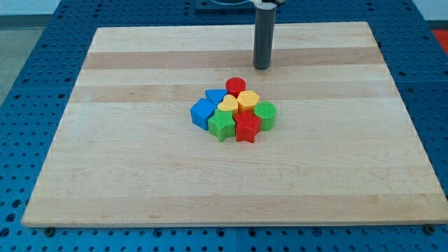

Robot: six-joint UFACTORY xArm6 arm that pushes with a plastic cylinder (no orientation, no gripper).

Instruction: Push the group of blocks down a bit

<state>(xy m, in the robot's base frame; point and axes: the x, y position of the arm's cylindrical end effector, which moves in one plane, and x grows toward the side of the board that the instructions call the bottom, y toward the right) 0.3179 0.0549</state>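
A tight group of blocks sits near the middle of the wooden board. It holds a red cylinder at the top, a blue triangle, a blue cube, two yellow blocks, a green cylinder, a green star and a red star. My tip rests on the board above and to the right of the group, a short gap from the red cylinder. It touches no block.
The board lies on a blue perforated table that shows around all its edges. The dark rod rises from my tip to the view's top.
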